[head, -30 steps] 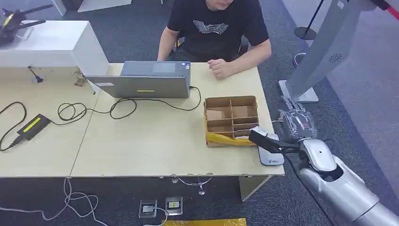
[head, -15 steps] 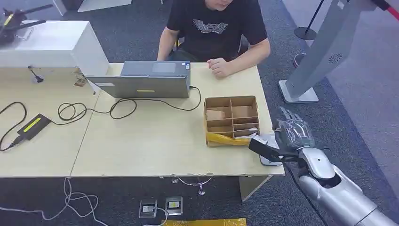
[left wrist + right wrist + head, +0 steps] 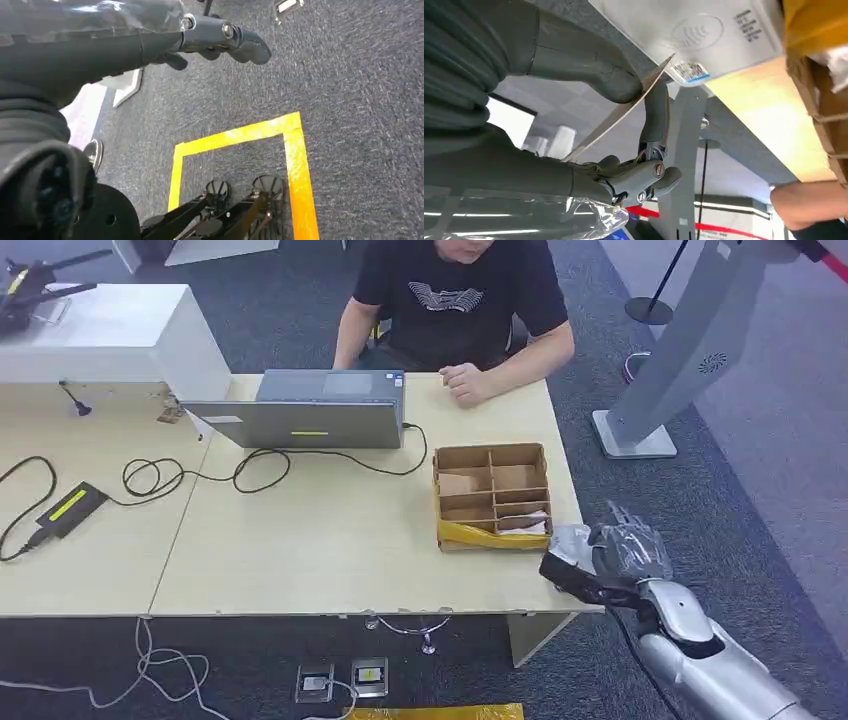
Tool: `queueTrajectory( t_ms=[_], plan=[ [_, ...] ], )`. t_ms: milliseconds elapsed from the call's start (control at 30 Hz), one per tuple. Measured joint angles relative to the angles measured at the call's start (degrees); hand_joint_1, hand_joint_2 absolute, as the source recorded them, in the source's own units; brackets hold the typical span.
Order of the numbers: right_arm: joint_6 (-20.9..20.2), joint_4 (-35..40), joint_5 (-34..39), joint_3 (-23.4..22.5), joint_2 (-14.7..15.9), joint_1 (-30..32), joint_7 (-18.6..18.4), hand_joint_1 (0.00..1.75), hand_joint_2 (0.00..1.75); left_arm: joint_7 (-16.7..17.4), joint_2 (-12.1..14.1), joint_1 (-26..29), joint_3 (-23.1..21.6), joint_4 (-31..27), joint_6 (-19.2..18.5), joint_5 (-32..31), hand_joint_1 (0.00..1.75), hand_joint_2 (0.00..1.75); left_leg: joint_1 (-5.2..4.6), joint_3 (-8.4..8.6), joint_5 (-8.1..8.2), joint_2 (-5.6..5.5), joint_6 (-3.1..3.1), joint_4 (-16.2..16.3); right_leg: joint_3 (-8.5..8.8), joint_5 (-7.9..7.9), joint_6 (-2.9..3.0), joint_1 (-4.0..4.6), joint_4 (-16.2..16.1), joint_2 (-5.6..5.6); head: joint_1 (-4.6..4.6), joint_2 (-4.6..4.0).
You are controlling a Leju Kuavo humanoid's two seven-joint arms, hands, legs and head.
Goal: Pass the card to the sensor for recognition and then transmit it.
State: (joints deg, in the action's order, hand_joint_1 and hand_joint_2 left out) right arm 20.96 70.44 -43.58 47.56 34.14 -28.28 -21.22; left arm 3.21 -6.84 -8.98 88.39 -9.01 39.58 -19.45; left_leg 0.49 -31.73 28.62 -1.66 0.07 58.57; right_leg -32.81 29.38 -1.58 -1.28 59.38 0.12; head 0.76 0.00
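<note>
My right hand (image 3: pixel 622 552) hangs over the table's front right corner and pinches a thin pale card (image 3: pixel 624 112) between the thumb and fingers (image 3: pixel 651 125). In the right wrist view the card is edge-on, tilted, with its tip just off the white sensor pad (image 3: pixel 704 35) lying on the table; whether they touch I cannot tell. In the head view the wrist camera mount hides only part of the sensor. My left hand (image 3: pixel 210 37) hangs beside my body above the carpet, fingers loosely extended and holding nothing.
A cardboard divider box (image 3: pixel 490 490) stands on the wooden table (image 3: pixel 330 540) right beside my right hand. A person (image 3: pixel 455 300) sits at the far side behind a laptop (image 3: pixel 310 410), fist on the table. Cables and a power adapter (image 3: pixel 70 508) lie left. A grey stand (image 3: pixel 690 350) rises at the right.
My right hand has drawn back along the table's right edge toward the front corner, carrying the card, and the sensor still shows in part beside it.
</note>
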Motion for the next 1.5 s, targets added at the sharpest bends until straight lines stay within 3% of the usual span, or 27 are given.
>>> queueTrajectory(
  t_ms=[367, 967, 1233, 1500],
  plan=[
    [3.7, -7.7, 6.1, 2.8, -2.2, -1.2, 3.7, 1.75, 1.75, 1.2, 0.0, 0.1, 0.0, 0.0, 0.1, -3.3, 0.00, 0.00, 0.00, 0.12, 0.00, 0.01, 0.00, 0.0, 0.10, 0.00, 0.00, 0.01, 0.0, 0.00, 0.00, 0.00],
    [7.2, -18.5, 14.9, 4.3, -4.9, -3.6, 6.4, 1.75, 1.75, 0.6, 0.2, 0.0, 0.0, 0.0, 0.0, -1.9, 0.00, 0.00, 0.02, 1.01, 0.08, 0.22, 0.00, 0.0, 0.96, 0.00, -0.01, 0.04, -0.2, 0.18, 0.00, 0.00],
    [8.7, -20.0, 15.9, 5.8, -5.2, -3.3, 4.4, 1.75, 1.75, -0.2, 0.3, 0.0, 0.0, 0.0, -1.3, -2.0, 0.00, 0.00, 0.06, 1.18, 0.10, 0.56, 0.00, 0.0, 1.04, -0.10, -0.04, 0.08, -0.2, 0.46, -0.02, 0.00],
    [11.8, -20.3, 15.8, 7.5, -2.8, 0.0, 0.4, 1.75, 1.75, -0.2, 0.6, 0.1, 0.0, 0.0, -3.1, -2.3, 0.00, 0.00, 0.04, 0.50, 0.00, 0.47, 0.01, 0.0, 0.42, -0.26, -0.03, 0.05, -0.2, 0.42, 0.00, 0.00]
  ],
)
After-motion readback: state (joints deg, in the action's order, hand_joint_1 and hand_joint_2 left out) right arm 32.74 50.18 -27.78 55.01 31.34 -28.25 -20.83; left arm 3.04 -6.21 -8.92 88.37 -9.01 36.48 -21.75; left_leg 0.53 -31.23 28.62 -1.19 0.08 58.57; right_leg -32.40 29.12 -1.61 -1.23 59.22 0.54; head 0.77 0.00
